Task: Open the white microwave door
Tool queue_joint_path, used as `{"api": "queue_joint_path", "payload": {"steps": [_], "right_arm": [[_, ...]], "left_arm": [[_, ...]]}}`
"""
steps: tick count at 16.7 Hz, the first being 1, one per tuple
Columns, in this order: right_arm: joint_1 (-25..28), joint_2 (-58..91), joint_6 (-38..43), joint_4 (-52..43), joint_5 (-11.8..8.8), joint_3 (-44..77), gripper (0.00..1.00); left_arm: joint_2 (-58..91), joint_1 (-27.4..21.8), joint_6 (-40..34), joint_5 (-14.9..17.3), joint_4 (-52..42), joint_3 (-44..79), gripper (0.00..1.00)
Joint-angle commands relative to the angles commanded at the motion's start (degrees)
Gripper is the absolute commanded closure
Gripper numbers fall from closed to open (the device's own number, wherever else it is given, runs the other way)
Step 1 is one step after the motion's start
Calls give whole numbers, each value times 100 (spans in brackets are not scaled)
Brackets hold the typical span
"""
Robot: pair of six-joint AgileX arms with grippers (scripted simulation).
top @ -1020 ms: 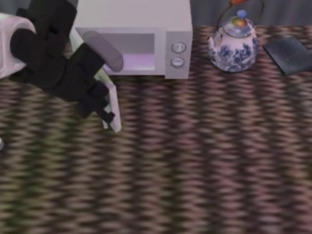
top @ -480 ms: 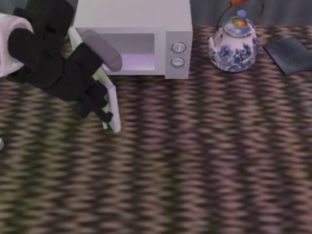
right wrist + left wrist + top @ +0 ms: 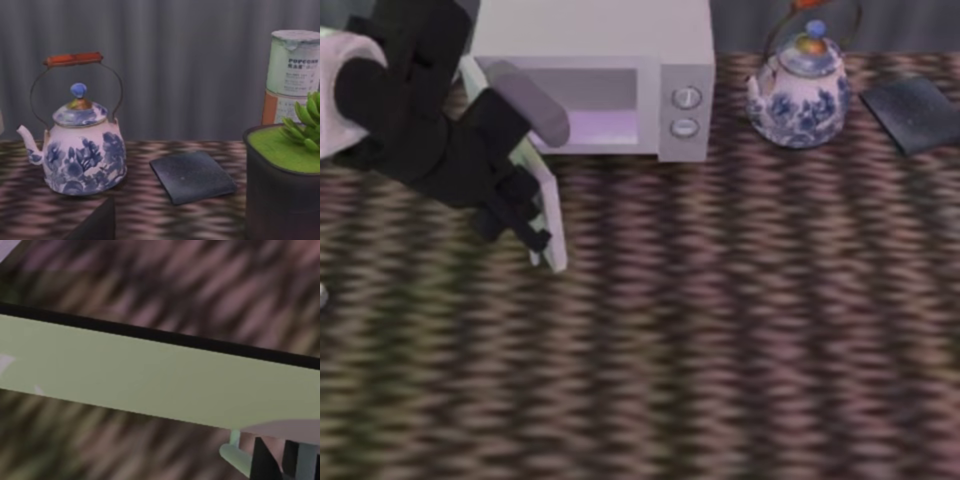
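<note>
- Top view: left gripper (image 3: 533, 235) at free end of the door (image 3: 548, 215), fingers seemingly pinched on its handle edge. Door swung wide, long axis pointing out from the white microwave (image 3: 595, 75) toward table front, hinge at left. Cavity exposed. Floral teapot (image 3: 800, 92) and dark pad (image 3: 912, 113) well right, clear of swing.
- Left wrist view: door edge (image 3: 150, 372) crosses close; handle strip (image 3: 235, 457) beside dark fingertip (image 3: 262, 465).
- Right wrist view: teapot (image 3: 80, 150), dark pad (image 3: 192, 176), potted plant (image 3: 285, 170), popcorn tin (image 3: 292, 75); right gripper's fingertip at bottom edge, parked.

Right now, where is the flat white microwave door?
In the top view, the flat white door stands swung open at the white microwave's left front, beside the left gripper.
</note>
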Motion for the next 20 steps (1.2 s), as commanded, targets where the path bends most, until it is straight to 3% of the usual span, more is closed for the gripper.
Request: {"api": "queue_joint_path", "payload": {"steps": [11, 20], "right_arm": [[0, 0, 0, 0, 0, 0, 0], [0, 0, 0, 0, 0, 0, 0]], "left_arm": [[19, -6, 11, 28, -11, -12, 100], [5, 442, 1107, 467, -411, -29, 100]]}}
